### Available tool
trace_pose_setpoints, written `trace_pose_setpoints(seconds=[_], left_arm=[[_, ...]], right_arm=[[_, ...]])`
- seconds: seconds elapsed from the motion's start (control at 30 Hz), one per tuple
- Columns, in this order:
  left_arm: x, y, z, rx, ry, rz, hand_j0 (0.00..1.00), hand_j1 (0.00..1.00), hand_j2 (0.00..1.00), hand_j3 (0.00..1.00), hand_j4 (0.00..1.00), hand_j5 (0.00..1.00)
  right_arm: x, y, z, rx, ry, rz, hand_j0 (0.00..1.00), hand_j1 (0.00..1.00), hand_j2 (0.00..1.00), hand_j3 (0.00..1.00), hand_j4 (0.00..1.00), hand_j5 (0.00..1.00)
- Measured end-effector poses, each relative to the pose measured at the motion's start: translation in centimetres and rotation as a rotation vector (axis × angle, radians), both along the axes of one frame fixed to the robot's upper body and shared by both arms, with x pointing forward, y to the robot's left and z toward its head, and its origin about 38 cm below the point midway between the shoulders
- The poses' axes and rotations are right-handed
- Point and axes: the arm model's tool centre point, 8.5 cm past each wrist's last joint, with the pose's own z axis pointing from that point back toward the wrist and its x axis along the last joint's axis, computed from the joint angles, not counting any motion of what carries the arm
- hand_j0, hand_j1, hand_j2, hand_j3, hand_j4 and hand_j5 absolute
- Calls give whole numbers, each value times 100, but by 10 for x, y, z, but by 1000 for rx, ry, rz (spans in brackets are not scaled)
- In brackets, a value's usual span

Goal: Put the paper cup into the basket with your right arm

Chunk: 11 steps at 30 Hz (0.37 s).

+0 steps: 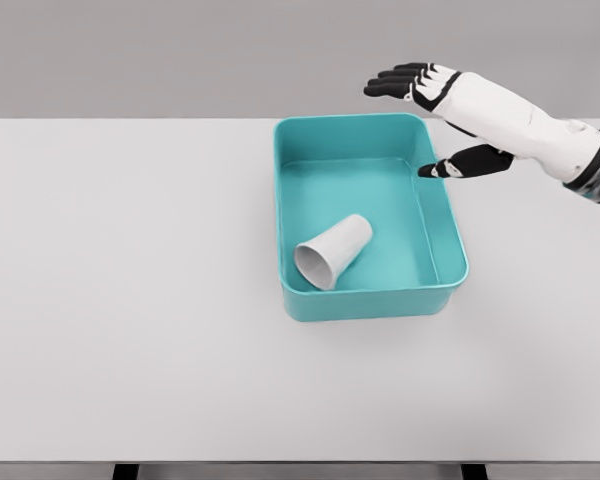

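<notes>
The basket (370, 300) is a plain teal, a shade paler on its inner floor, with no pattern. The paper cup (334, 250) lying inside it is white, its open mouth shaded light grey. The right hand (435, 120) has a white back and forearm shell with black fingers (395, 82) and a black thumb. Below the fingers, the table (130, 300) is an even pale grey. Behind them the backdrop is darker grey.

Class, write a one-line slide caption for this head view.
Paper cup lies on its side inside the teal basket; open right hand above its far corner.
</notes>
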Motion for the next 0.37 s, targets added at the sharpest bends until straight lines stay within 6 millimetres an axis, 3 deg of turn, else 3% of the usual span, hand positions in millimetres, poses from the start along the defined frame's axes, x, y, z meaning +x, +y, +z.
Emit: trace_pose_setpoints(seconds=[0.13,0.37], left_arm=[[0,0,0,0,-1,0,100,100,100,100,100,100],[8,0,0,-1,-18,-2,100,100,100,100,100,100]], right_arm=[[-11,-17,1,-23,-17,-23,100,100,100,100,100,100],[-17,-24,-5,-71,2,-26,100,100,100,100,100,100]])
